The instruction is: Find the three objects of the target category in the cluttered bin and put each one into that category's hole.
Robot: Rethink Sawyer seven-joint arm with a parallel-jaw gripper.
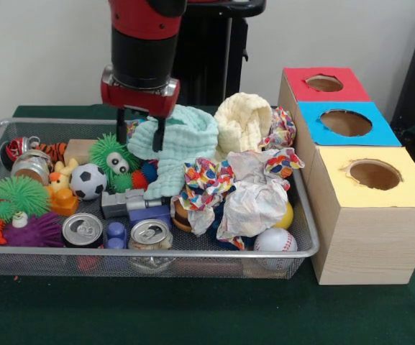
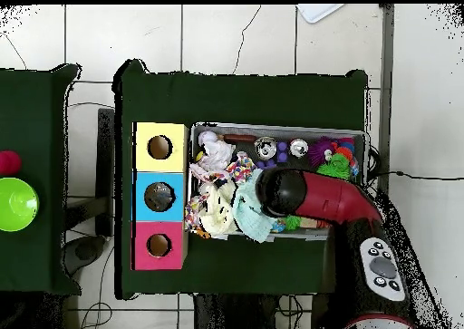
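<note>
Mint cloth (image 1: pixel 175 144) mid-bin (image 1: pixel 293 215), fingers (image 1: pixel 123 115) spread above its edge

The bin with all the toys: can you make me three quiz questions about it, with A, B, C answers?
1. Where is the soccer ball?
A. in the bin
B. on the yellow box
C. on the floor

2. How many holed boxes stand beside the bin?
A. one
B. three
C. five

3. The gripper is
A. open above the mint cloth
B. shut on a can
C. inside the blue box

Answers:
1 A, it lies among the toys.
2 B, red, blue and yellow.
3 A, its fingers hang apart over the cloth, holding nothing.
</note>
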